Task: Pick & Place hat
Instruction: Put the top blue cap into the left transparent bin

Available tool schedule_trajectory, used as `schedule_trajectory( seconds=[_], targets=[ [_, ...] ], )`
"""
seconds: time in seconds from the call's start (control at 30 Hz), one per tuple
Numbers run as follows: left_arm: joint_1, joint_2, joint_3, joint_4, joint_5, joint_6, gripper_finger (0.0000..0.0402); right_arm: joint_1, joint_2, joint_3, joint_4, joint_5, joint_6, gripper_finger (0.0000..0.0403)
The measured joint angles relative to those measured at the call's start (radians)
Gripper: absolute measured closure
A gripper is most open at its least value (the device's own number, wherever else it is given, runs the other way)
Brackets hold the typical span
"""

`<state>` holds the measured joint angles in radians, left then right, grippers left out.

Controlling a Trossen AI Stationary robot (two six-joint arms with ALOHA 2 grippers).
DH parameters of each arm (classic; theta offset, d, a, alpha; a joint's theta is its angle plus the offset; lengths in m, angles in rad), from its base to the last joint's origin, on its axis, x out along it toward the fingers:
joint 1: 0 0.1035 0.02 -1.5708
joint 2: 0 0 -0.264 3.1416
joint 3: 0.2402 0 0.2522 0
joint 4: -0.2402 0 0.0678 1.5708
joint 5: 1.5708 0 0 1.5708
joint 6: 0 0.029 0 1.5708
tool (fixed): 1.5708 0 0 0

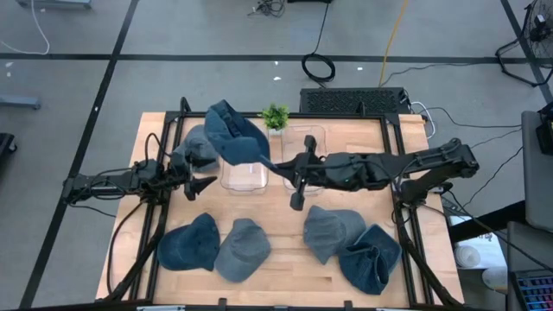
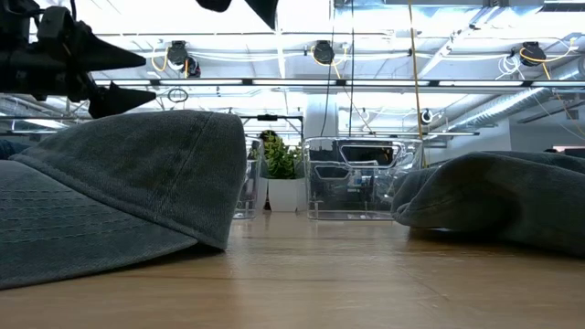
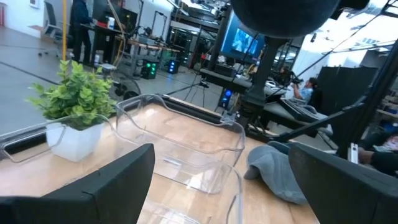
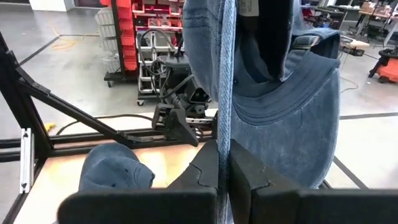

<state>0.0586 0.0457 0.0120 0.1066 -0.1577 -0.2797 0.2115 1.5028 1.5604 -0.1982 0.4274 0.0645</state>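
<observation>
Denim hat (image 1: 232, 131), dark blue, is now in the air: the right gripper (image 1: 275, 163) holds it by the brim edge, fingers pressed together on the cloth, and it hangs over the left clear bin (image 1: 244, 169), at the back-middle of the table (image 1: 285, 257). In the right wrist view the brim goes straight down between the two fingers and the crown (image 4: 292, 93) opens out behind. So the pick is done, I judge; the place is not yet done, because the hat is not inside any bin.

One grey-blue cap (image 1: 199, 149) lies on the table just left of that bin, near the left arm. Four more hats wait at the front: two on the left (image 1: 188, 244) (image 1: 243, 249), two on the right (image 1: 330, 231) (image 1: 371, 257). The second bin (image 1: 304, 149) beside the small plant (image 1: 275, 116) looks empty, as far as I can see. So most of the job is left, approx. one hat in transport and five on the wood.

Pose: right arm is stretched long across the table from the right side, w/ wrist near the centre. Left gripper (image 1: 197, 183) is raised at the left edge of the table, pointing inward toward the bins, fingers spread wide, holding nothing.
</observation>
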Motion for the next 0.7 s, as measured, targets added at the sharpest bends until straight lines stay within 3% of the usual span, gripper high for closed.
schedule_trajectory(
  seconds=[0.17, 0.47, 0.7],
  targets=[
    [0.0, 0.0, 0.0, 0.001, 0.001, -0.026, 0.0023, -0.009, 0.0, 0.0, 0.0, -0.008, -0.02, 0.0403],
    [0.0, 0.0, 0.0, 0.004, 0.001, -0.296, 0.0023, -0.008, 0.0, 0.0, 0.0, -0.01, 0.013, 0.0403],
    [0.0, 0.0, 0.0, 0.025, 0.027, -0.3, 0.0023, -0.008, 0.0, 0.0, 0.0, -0.01, 0.012, 0.0403]
  ],
)
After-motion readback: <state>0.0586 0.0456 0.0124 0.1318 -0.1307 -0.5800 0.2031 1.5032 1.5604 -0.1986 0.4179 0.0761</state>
